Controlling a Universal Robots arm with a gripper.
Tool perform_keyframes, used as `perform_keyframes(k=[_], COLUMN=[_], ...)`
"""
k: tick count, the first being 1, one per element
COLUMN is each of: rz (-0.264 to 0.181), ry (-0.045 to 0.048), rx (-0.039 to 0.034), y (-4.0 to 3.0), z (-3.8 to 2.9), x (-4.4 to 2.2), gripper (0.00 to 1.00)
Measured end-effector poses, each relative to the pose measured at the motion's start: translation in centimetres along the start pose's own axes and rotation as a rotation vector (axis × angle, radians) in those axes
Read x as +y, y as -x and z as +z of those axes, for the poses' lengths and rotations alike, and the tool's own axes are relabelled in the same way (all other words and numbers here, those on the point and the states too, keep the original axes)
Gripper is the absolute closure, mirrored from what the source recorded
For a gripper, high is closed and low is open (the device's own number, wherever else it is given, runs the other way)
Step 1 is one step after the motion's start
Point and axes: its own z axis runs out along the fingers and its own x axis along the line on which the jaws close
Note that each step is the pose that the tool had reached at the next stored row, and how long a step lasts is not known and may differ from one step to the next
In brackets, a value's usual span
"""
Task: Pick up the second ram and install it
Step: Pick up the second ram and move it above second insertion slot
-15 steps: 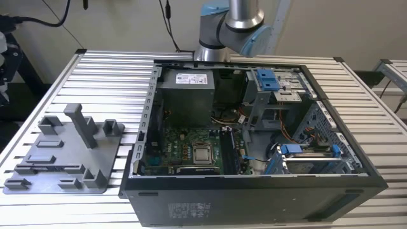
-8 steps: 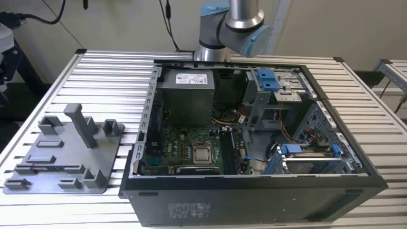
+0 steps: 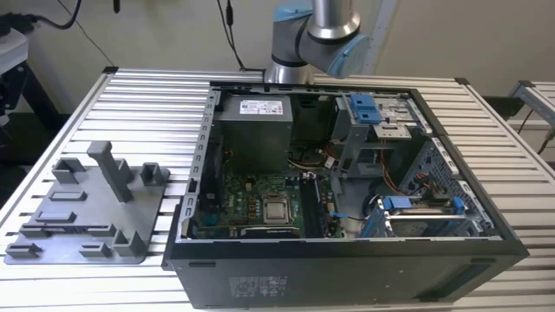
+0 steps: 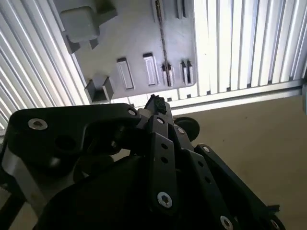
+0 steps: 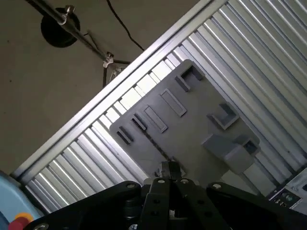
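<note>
Aluminium slats, silver, make up the tabletop [image 3: 147, 104]. It carries two items. In the exterior view, a flat grey plastic fixture tray [image 3: 91, 211] with upright posts sits at 9 o'clock of the open black steel computer case [image 3: 347, 279]. The grey and pale blue robot arm [image 3: 316, 32] rises at 12 o'clock of the case.

The pincer [image 4: 156, 103], with black linkage fingers, shows in both wrist views [image 5: 168, 168]. It hangs well above the tray. The tips are drawn together, clenched on nothing I can see.

The second ram [image 5: 154, 144] reads as a long, thin, dark strip standing on edge in the tray's long slot. In the exterior view [image 3: 69, 229] it lies toward the tray's 6 o'clock edge. Its label and chips are too fine to confirm, so this identification is a judgement. The pincer tips line up with that slot in both wrist views but are apart from it.

Handling, judged:
- The board is light, stiff and thin, and its smooth faces may slip in a weak pinch.
- The chips and the contact edge are the fragile parts.
- Take hold across the two flat faces near mid-length, on the free upper edge, with the pads square so it cannot swing.

In the case, a square silver processor chip [image 3: 277, 209] sits on the green board, with the memory slots at 3 o'clock of it. I cannot tell whether any slot is filled.
</note>
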Motion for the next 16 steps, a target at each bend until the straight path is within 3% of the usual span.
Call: perform_keyframes(k=[16], rz=[-0.291], ry=[-0.0037], rx=[0.0184], y=[0.0], z=[0.2], x=[-0.01], gripper=[0.89])
